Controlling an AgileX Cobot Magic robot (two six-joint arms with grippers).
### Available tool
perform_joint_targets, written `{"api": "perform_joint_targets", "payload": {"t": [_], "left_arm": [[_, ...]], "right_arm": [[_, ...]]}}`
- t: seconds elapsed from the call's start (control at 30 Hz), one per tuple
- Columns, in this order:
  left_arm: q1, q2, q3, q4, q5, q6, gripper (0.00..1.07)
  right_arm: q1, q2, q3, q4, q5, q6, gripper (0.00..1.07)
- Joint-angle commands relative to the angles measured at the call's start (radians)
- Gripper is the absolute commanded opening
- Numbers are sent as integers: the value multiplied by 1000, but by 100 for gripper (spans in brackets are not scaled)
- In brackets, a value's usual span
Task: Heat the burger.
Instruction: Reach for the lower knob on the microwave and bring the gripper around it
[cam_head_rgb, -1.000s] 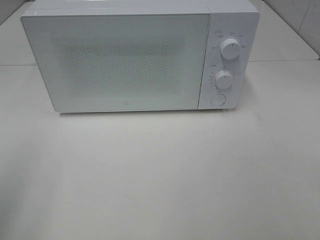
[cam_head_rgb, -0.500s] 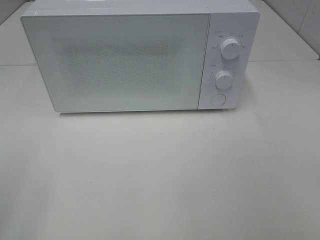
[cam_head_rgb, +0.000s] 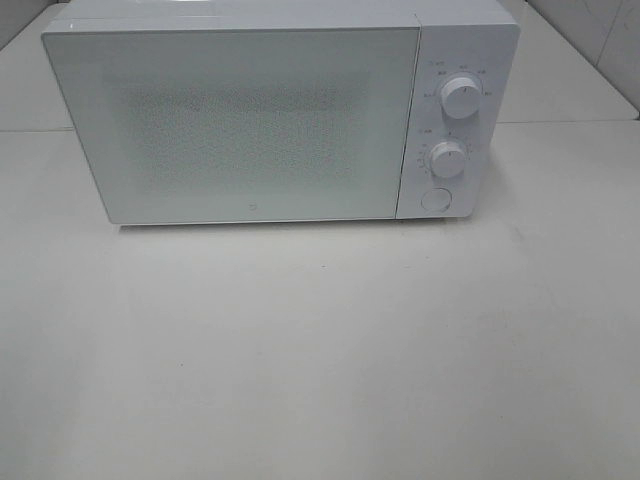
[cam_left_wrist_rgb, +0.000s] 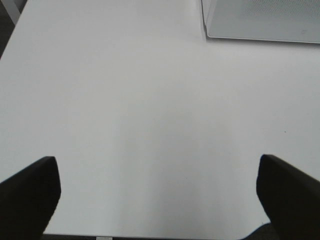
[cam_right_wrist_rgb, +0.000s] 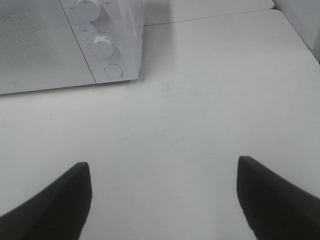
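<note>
Burger: not visible in any view; position cannot be told.
Left gripper (cam_left_wrist_rgb: 157, 165): fingers spread wide, holding nothing, over the flat white tabletop (cam_head_rgb: 320, 350).
Right gripper (cam_right_wrist_rgb: 163, 165): fingers spread wide, holding and touching nothing.
Boxy white microwave oven (cam_head_rgb: 250, 120): one, at the table's rear, door shut.
Controls: two round white knobs, upper knob (cam_head_rgb: 460, 97) over lower knob (cam_head_rgb: 448, 158); one round button (cam_head_rgb: 435, 199) beneath.
Open room: tabletop extends wide before the oven.

White table (cam_head_rgb: 320, 360) under and ahead of both jaws, matte, evenly lit. Tabletop seam (cam_right_wrist_rgb: 210, 17) far ahead of right jaws. Pale tiled wall (cam_head_rgb: 612, 38) beyond it.
</note>
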Motion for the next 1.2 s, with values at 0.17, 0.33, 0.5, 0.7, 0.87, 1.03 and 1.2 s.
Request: {"api": "perform_joint_targets", "payload": {"t": [0.17,0.33,0.5,0.7,0.87,1.03,1.2], "left_arm": [[2,-9,7,16,-34,0,101],[-1,-12,7,12,-34,-4,101],[-1,-21,7,8,-34,-5,101],[77,-71,7,-5,-34,-3,101],[155,-180,7,-5,-34,-3,101],[161,-208,5,-6,-35,-3,101],[161,-211,5,-6,-35,-3,101]], "right_arm": [[-9,-29,2,-2,-4,-2,76],[-9,-29,2,-2,-4,-2,76],[-9,-29,2,-2,-4,-2,76],[-9,-29,2,-2,-4,-2,76],[-9,-29,2,-2,-4,-2,76],[-9,-29,2,-2,-4,-2,76],[-8,-24,2,-2,-4,-2,76]]}}
